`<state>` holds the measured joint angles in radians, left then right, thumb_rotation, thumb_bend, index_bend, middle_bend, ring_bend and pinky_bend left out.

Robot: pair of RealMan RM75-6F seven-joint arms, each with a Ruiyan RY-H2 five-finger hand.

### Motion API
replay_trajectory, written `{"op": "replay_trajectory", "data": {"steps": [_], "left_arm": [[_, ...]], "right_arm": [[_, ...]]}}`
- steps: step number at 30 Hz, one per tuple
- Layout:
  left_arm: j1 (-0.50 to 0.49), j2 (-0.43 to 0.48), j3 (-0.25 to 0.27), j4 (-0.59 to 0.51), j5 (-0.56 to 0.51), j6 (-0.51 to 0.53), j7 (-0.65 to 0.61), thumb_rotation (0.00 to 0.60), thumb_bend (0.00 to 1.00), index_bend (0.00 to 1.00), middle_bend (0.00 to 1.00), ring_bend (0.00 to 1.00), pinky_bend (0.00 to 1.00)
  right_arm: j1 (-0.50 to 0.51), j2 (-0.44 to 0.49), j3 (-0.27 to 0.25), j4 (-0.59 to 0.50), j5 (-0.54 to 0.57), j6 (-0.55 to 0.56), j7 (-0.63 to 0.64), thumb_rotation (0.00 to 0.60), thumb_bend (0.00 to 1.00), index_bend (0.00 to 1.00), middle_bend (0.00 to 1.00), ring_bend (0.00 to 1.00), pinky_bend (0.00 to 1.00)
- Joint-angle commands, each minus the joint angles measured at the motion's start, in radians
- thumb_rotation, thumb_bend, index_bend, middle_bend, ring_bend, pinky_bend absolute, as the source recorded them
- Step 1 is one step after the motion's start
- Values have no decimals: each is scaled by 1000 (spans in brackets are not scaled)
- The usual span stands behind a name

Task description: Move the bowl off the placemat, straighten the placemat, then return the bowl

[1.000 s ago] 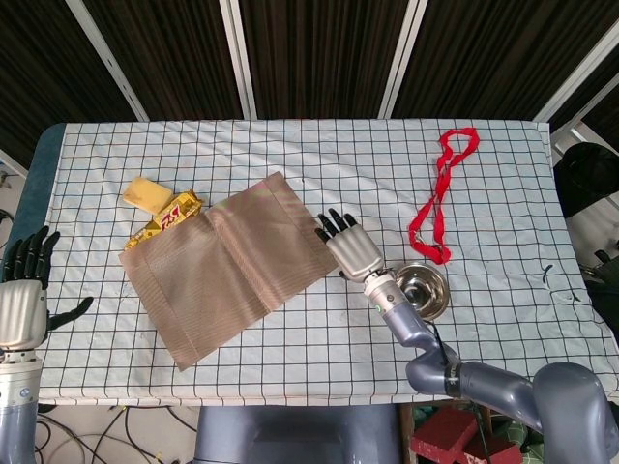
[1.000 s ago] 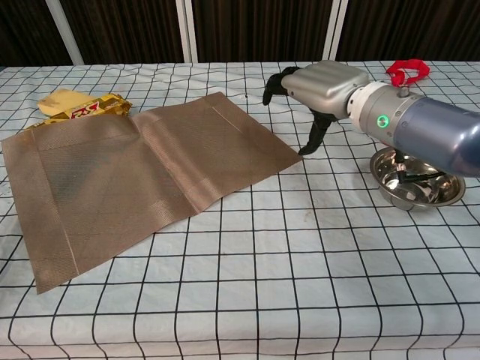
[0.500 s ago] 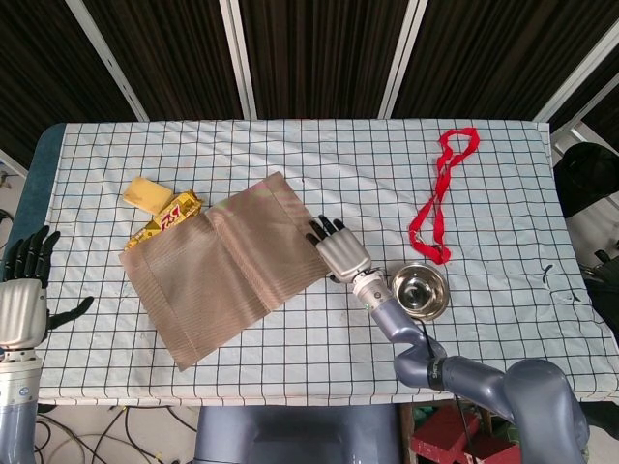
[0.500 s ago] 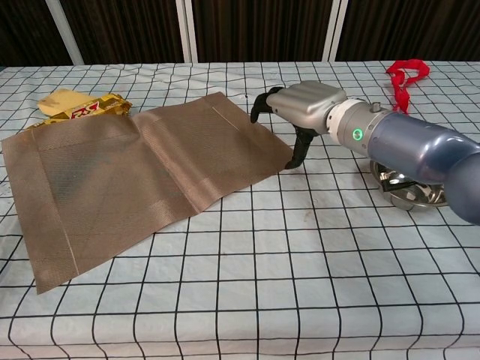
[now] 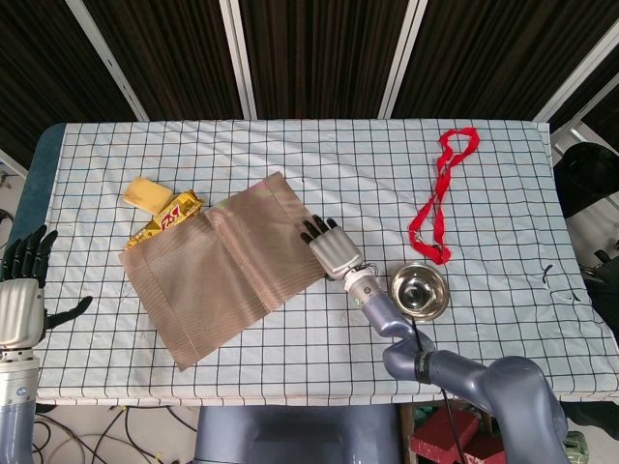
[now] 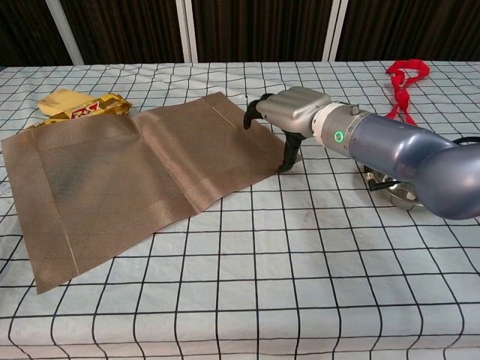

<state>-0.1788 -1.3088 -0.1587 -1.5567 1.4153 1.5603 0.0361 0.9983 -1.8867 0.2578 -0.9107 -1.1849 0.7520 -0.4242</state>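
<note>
Brown woven cloth makes up the placemat (image 5: 222, 275), which lies crooked on the checked tablecloth (image 5: 319, 155), one corner pointing up the table. The right hand (image 5: 331, 249) is over the placemat's right corner. Seen from the chest, its fingertips (image 6: 250, 114) curl down toward the mat and its thumb reaches down at the mat's edge. I cannot tell if the corner is pinched or only touched, because the hand hides that spot.

The bowl (image 5: 419, 292) is shiny metal. It sits off the mat, on the tablecloth just to the right of the right hand. From the head it shows whole and round. From the chest the big blue-grey arm (image 6: 405, 161) covers almost all of it, and only a small bit of its rim (image 6: 401, 196) peeks out.

The left hand (image 5: 21, 295) shows only in the head view, at the far left edge beside the table. Its fingers are apart and hold nothing.

A yellow snack wrapper (image 5: 166, 220) lies partly under the mat's top left edge. A red ribbon (image 5: 437, 198) lies well apart at the back right, and in the chest view the arm hides part of it.
</note>
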Motion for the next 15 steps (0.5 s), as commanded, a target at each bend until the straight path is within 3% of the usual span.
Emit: {"op": "replay_trajectory", "data": {"steps": [1, 15], "left_arm": [[1, 1, 0, -1, -1, -3, -2, 600, 23, 11, 5, 0, 0], [2, 6, -2, -9, -2, -12, -7, 600, 23, 11, 4, 0, 0]], "right_arm": [[4, -3, -2, 8, 11, -10, -8, 600, 3, 225, 78, 46, 186], [6, 12, -19, 1, 70, -44, -80, 600, 3, 225, 78, 45, 186]]}}
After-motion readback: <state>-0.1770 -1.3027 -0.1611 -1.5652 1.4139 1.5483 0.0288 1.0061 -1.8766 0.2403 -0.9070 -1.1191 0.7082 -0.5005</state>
